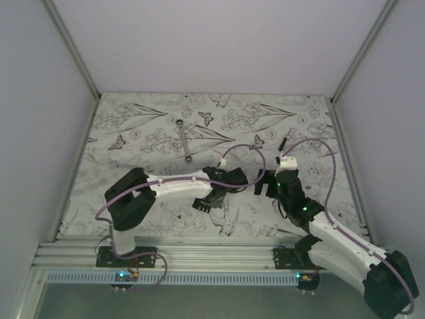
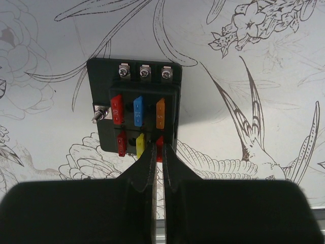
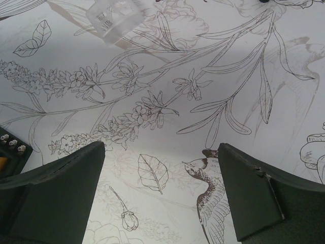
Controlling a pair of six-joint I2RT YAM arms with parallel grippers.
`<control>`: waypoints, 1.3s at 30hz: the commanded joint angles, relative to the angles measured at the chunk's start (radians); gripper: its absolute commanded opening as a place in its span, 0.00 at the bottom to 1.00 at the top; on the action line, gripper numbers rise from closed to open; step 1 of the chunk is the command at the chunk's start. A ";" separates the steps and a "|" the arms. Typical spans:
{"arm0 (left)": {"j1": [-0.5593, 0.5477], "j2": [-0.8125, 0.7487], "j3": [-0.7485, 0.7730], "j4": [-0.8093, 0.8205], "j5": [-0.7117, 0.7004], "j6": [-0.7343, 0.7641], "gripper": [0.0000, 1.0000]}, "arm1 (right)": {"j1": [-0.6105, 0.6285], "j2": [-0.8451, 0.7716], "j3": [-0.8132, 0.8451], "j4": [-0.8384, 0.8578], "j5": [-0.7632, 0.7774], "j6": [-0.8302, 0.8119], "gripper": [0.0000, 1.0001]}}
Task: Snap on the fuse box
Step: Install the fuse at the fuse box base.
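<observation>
- The fuse box (image 2: 150,109) is black plastic, matt and smooth; its fuses (image 2: 138,112) are coloured plastic, slightly see-through.
- The screws (image 2: 144,72) along its top edge are bright, shiny metal.
- The table cover (image 2: 264,56) looks like a smooth white printed sheet, mostly matt.
- The left gripper (image 2: 157,148) has smooth, matt black plastic fingers.
- The right gripper (image 3: 161,152) has dark matt fingers, one with a rough, chipped edge.
- The clear piece (image 3: 114,18) is glossy transparent plastic.
- The wrench (image 1: 184,141) is silvery metal.
- The rail (image 1: 199,256) is pale ribbed metal.
</observation>
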 commanded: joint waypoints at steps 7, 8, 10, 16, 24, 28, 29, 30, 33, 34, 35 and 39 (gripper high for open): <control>-0.012 0.016 -0.043 -0.027 0.008 -0.028 0.05 | -0.011 -0.008 0.007 0.014 -0.004 -0.003 1.00; -0.013 -0.008 -0.031 -0.027 -0.002 -0.023 0.07 | -0.012 -0.009 0.007 0.014 -0.004 -0.002 1.00; -0.013 -0.050 -0.006 -0.028 -0.020 -0.007 0.11 | -0.012 -0.012 0.006 0.014 -0.004 -0.003 1.00; -0.012 -0.121 0.034 -0.029 -0.048 0.031 0.23 | -0.012 -0.013 0.006 0.014 -0.005 -0.003 1.00; 0.010 -0.101 0.022 -0.033 -0.028 0.026 0.24 | -0.011 -0.011 0.007 0.016 -0.005 -0.005 1.00; 0.015 -0.076 0.029 -0.034 -0.004 0.026 0.23 | -0.011 -0.011 0.007 0.016 -0.004 -0.005 1.00; 0.016 -0.068 0.031 -0.034 0.000 0.025 0.23 | -0.012 -0.011 0.007 0.016 -0.005 -0.004 1.00; 0.016 -0.062 0.033 -0.034 0.004 0.024 0.22 | -0.012 -0.010 0.007 0.016 -0.004 -0.005 1.00; 0.018 -0.042 0.034 -0.034 0.019 0.023 0.21 | -0.011 -0.011 0.007 0.016 -0.004 -0.005 1.00; 0.019 -0.036 0.032 -0.033 0.023 0.021 0.21 | -0.011 -0.010 0.007 0.016 -0.004 -0.005 1.00; 0.020 -0.030 0.031 -0.033 0.026 0.020 0.20 | -0.011 -0.011 0.007 0.016 -0.004 -0.004 1.00; 0.022 -0.025 0.018 -0.033 0.028 0.009 0.17 | -0.011 -0.012 0.007 0.016 -0.004 -0.004 1.00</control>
